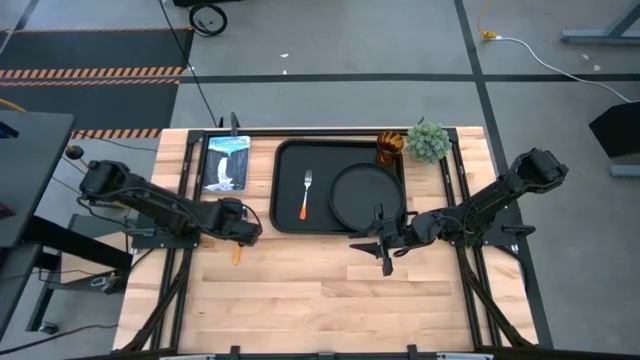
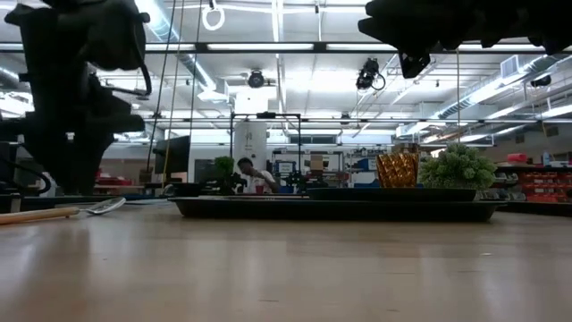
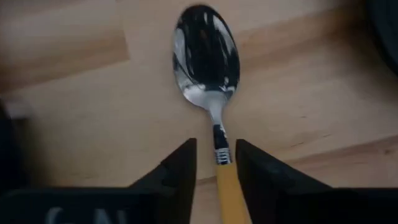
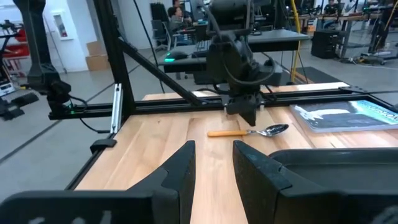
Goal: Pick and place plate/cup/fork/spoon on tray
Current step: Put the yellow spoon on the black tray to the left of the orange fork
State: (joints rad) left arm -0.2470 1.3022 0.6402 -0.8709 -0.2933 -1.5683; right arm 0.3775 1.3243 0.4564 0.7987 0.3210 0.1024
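On the bare wood just left of the tray point(image 1: 285, 222), the left gripper point(image 3: 214, 163) straddles the spoon point(image 3: 208, 68) at its handle's neck, jaws slightly parted and not yet clamped (lined up to pinch), while the right gripper point(image 1: 385, 250) waits empty, narrowly open, by the plate point(image 1: 365, 195).

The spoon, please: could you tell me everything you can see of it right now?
The spoon has a shiny silver oval bowl, a thin metal neck and an orange handle. It lies flat on the wooden table, outside the tray, off its left front corner. The left gripper is lowered over it, open, its fingers straddling the handle where it joins the neck; whether they touch it is unclear.
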